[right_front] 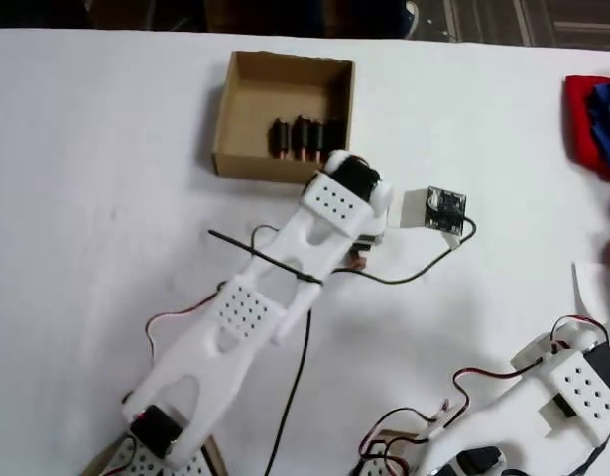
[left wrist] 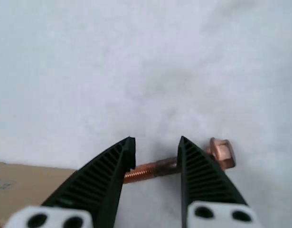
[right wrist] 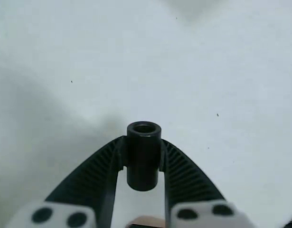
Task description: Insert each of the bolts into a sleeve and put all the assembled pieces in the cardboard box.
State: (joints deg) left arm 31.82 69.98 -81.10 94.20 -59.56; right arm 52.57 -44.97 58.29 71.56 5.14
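The hex-headed bolt (left wrist: 153, 169) is copper-coloured, the sleeve (right wrist: 144, 156) black and hollow.

The bolt (left wrist: 221, 153) is gleaming like coppery metal, its head glossy and its shaft roughened by thread. The sleeve (right wrist: 143, 159) is looking black and smooth, with a dull satin sheen. The left gripper (left wrist: 155, 141) and right gripper (right wrist: 143, 138) are showing matt black plastic fingers (left wrist: 105, 171), finely ribbed on the inner faces. The cardboard box (right_front: 228, 119) is looking brown, matt and papery. The table (right_front: 106, 149) is appearing white and matt, faintly mottled. The left arm (right_front: 245, 307) is showing smooth white plastic, perforated in patches. The red cloth (right_front: 585, 114) is looking soft and crumpled.
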